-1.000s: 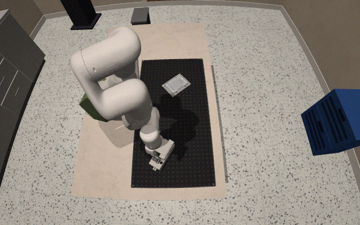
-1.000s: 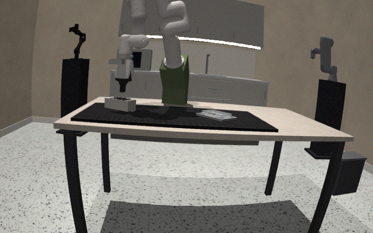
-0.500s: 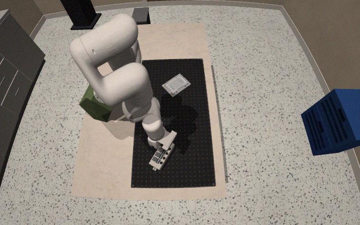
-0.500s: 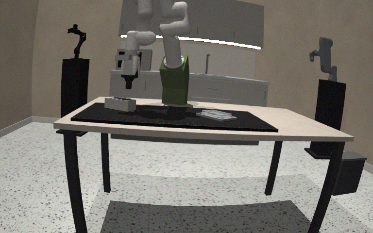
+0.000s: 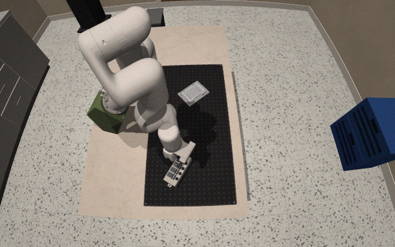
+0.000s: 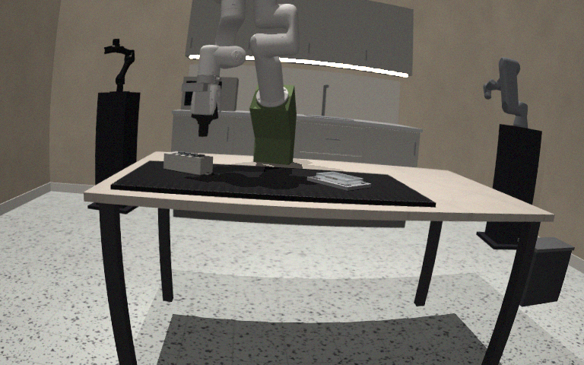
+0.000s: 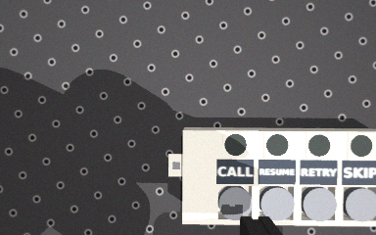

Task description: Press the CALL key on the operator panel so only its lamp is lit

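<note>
The white operator panel (image 7: 288, 176) lies on the black perforated mat; it also shows in the top view (image 5: 177, 172) and the exterior view (image 6: 188, 163). In the wrist view its labels read CALL (image 7: 234, 171), RESUME (image 7: 276, 171), RETRY (image 7: 318, 172) and SKIP (image 7: 360, 172) from left to right. A round key sits below each label and a dark lamp above. All four lamps are dark, including the CALL lamp (image 7: 235, 145). My gripper (image 7: 257, 226) is shut and empty. It hangs above the panel, its fingertips between the CALL key (image 7: 234, 203) and the RESUME key (image 7: 276, 204). The gripper stands clear above the panel in the exterior view (image 6: 202, 128).
A flat white well plate (image 5: 193, 92) lies farther along the mat. The green robot base (image 5: 107, 113) stands at the table's edge. A blue crate (image 5: 375, 133) sits on the floor away from the table.
</note>
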Controlling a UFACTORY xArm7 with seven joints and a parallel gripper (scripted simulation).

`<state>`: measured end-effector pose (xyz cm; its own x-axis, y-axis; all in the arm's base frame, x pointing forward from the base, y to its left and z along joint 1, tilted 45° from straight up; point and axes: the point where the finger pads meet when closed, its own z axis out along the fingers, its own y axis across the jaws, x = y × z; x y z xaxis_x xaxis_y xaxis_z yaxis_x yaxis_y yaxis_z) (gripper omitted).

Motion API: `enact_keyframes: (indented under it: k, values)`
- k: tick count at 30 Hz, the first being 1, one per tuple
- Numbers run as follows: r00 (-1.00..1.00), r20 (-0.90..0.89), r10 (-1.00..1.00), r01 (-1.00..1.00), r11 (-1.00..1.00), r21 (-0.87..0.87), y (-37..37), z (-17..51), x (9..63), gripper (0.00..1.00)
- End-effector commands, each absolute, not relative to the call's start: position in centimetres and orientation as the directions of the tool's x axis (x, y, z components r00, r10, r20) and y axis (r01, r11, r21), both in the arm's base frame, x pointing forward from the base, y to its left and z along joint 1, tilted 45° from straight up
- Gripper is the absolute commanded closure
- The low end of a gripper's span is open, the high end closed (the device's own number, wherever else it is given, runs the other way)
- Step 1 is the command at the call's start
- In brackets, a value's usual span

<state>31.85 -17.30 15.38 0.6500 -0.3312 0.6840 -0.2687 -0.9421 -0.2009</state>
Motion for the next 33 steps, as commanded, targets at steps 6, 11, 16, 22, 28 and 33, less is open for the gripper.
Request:
enact_keyframes:
  k: [6,11,16,22,28,33]
  values:
    - [0.650,0.684,-0.332,-0.270,-0.942,-0.200,-17.4,15.1,32.2,1.00]
    - [0.650,0.684,-0.332,-0.270,-0.942,-0.200,-17.4,14.5,32.8,1.00]
    - [0.650,0.684,-0.332,-0.270,-0.942,-0.200,-17.4,14.0,33.4,1.00]
    - [0.650,0.684,-0.332,-0.270,-0.942,-0.200,-17.5,13.5,33.8,1.00]
    - [0.650,0.684,-0.332,-0.270,-0.942,-0.200,-17.5,13.0,34.3,1.00]
    - [0.650,0.684,-0.332,-0.270,-0.942,-0.200,-17.5,13.0,34.3,1.00]
